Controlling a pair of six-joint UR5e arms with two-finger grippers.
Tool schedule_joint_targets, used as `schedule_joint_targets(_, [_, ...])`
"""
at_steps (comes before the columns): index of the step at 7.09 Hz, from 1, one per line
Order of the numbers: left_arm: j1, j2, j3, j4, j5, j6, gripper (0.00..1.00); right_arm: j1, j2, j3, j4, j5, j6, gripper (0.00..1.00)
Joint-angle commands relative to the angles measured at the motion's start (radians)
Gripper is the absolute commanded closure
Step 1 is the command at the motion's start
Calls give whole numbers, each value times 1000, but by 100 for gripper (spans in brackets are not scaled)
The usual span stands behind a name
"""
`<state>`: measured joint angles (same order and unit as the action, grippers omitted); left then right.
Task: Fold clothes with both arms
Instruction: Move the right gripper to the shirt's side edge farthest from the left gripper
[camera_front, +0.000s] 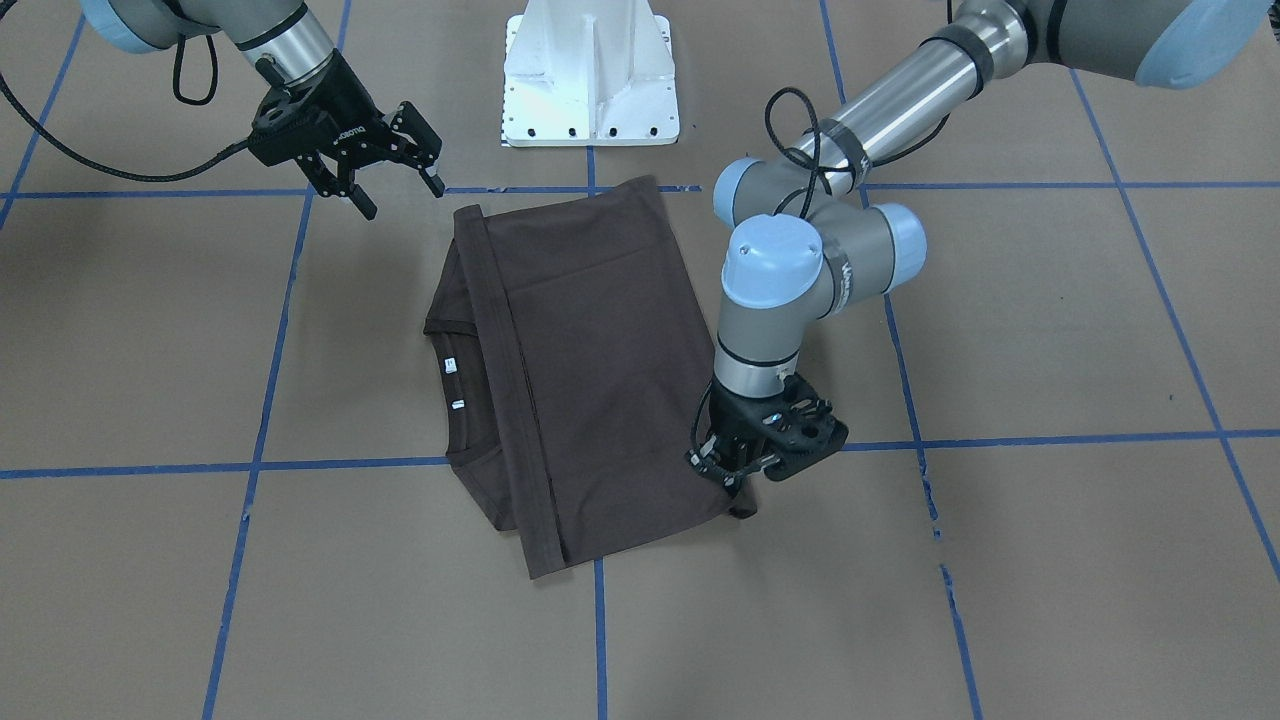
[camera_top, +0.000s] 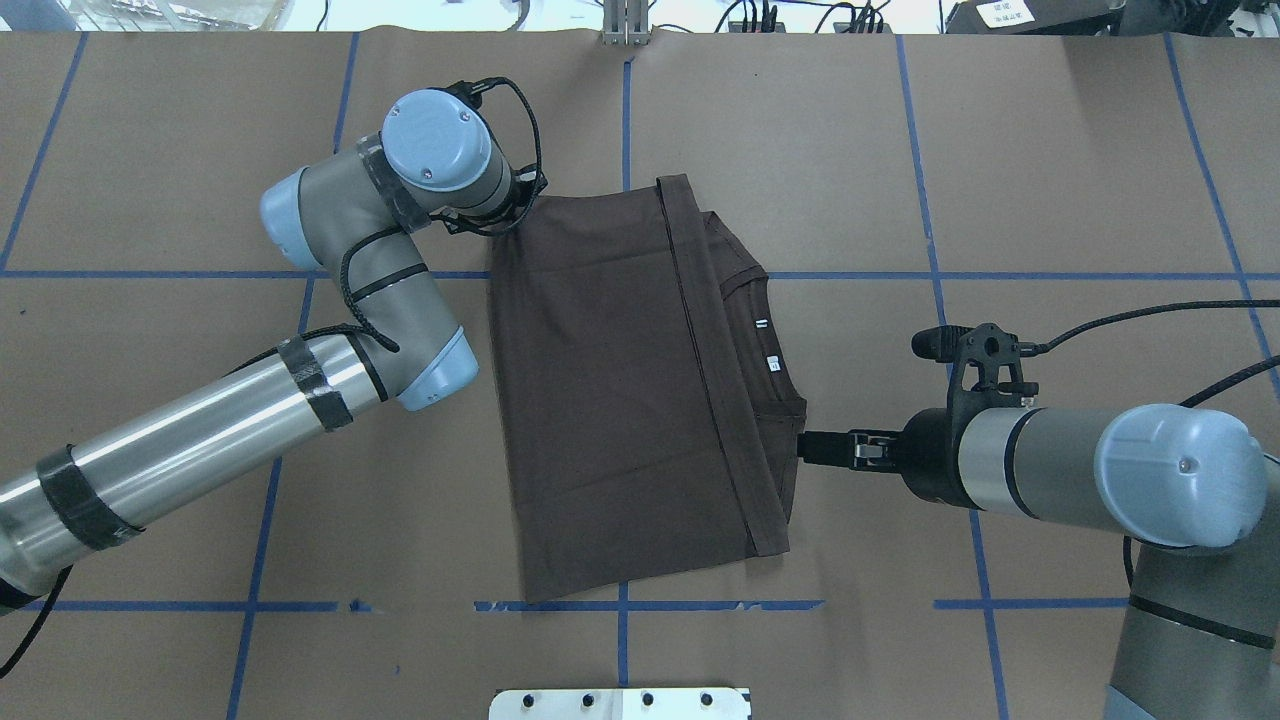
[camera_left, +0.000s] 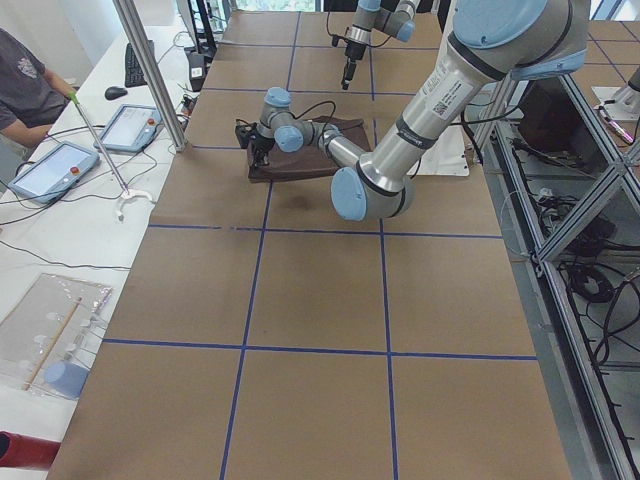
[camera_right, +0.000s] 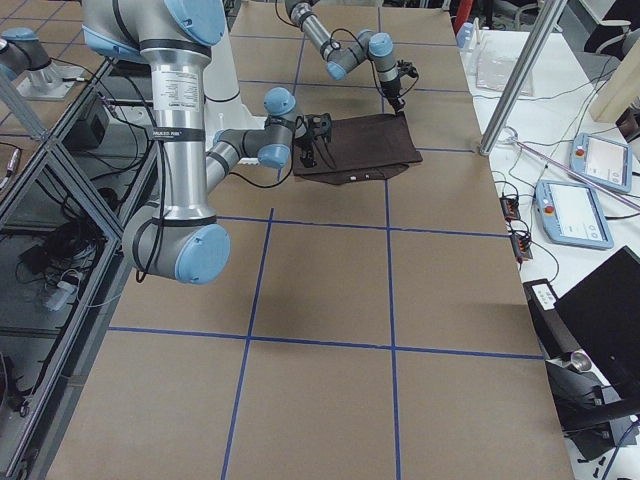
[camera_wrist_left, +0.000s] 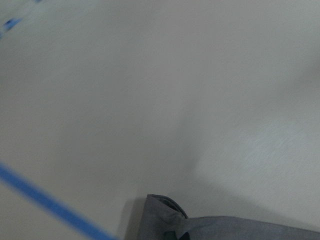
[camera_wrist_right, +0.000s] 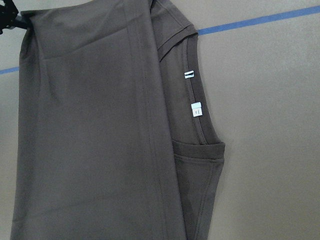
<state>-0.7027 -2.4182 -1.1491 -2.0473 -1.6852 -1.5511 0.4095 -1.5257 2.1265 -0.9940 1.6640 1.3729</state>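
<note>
The dark brown T-shirt (camera_front: 600, 360) lay flat in the middle of the desk (camera_front: 1050, 330), already folded into a rough rectangle. Its lower half had been brought up over the chest, so the hem band (camera_front: 505, 370) ran across just short of the ribbed collar (camera_wrist_right: 192, 92), where the white neck tags (camera_wrist_right: 196, 110) showed. A bit of sleeve poked out beside the collar, and the edges did not line up squarely. By my reading the main folds were done, and a final halving or some tidying was left. The left end effector (camera_front: 725, 472) was down at the far corner of the folded edge; I could not tell whether its jaws gripped the cloth. The right end effector (camera_front: 400, 198) hovered off the shirt on the collar side, jaws spread and empty.
</note>
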Motion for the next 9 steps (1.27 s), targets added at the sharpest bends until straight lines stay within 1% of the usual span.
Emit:
schedule_joint_targets(1, [-3,-30,94,-184,85,46,1,0,25,-22,0,0,0,0])
schedule_joint_targets(2, [-3,-30,101,-198,113,84,0,-1,36,-25,-8,0,0,0])
schedule_joint_targets(3, [-32,-32,95,-200,104,132,0,-3,61,-42,-46,0,0,0])
schedule_joint_targets(4, [-59,-33,89,-192,29,132,0,-3,135,-66,-168,0,-11,0])
schedule_joint_targets(5, [-116,-29,63,-179,-140,143,0,-3,241,-80,-354,3,-21,0])
schedule_joint_targets(6, [-133,-10,14,-121,-244,157,0,-4,362,-130,-509,3,-73,0])
schedule_joint_targets(7, [-133,67,-155,-15,-251,198,0,-6,422,-179,-600,3,-127,0])
schedule_joint_targets(8, [-133,121,-323,160,-270,273,0,-17,456,-212,-667,8,-167,0])
schedule_joint_targets(9, [-133,158,-453,259,-272,290,0,-33,473,-238,-707,25,-182,0])
